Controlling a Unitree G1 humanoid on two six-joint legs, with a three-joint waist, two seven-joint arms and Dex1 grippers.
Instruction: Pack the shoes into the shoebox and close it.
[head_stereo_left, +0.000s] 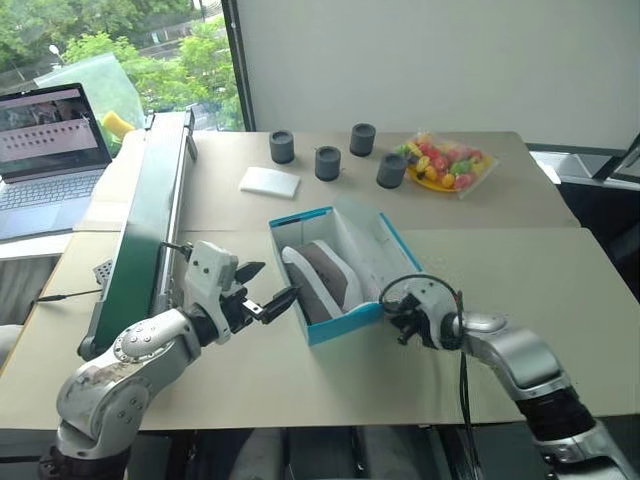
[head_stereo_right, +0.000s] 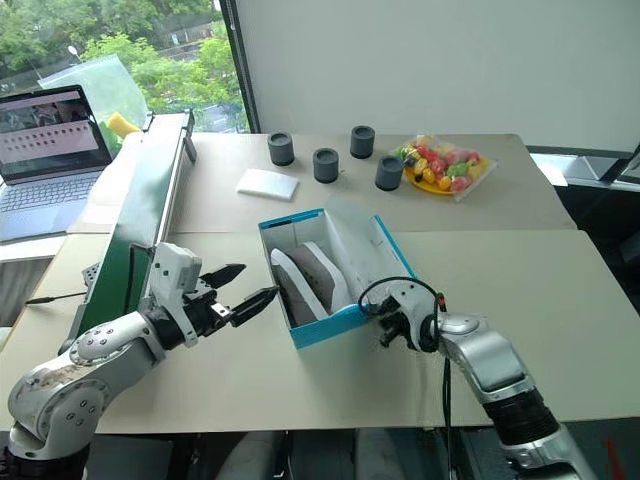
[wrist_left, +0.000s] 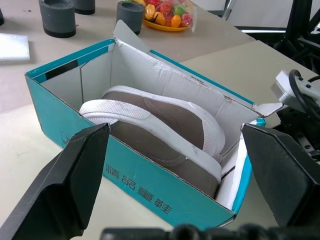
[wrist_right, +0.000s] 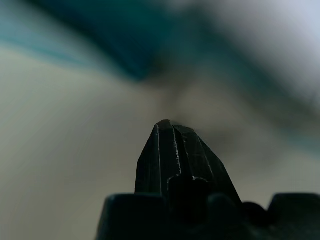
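Note:
The blue shoebox (head_stereo_left: 345, 322) stands open in the middle of the table, its white-lined lid (wrist_left: 165, 75) raised along the long side nearest my right arm. The brown shoes (head_stereo_left: 322, 277) with whitish soles lie inside on their sides, one against the other. My left gripper (head_stereo_left: 270, 282) is open and hovers just off the box's other long side, pointing at it, with nothing between its fingers (wrist_left: 65, 190). My right gripper (head_stereo_left: 392, 308) is shut and empty, low over the table at the box's near right corner. In the right wrist view the blurred blue box lies just past its fingertips (wrist_right: 167, 127).
Several dark grey cups (head_stereo_left: 327, 162) and a white pad (head_stereo_left: 270, 181) sit behind the box. A bagged plate of colourful fruit (head_stereo_left: 447, 165) lies at the back right. A green conveyor (head_stereo_left: 150, 220) runs along the left, with a laptop (head_stereo_left: 50, 150) beyond it.

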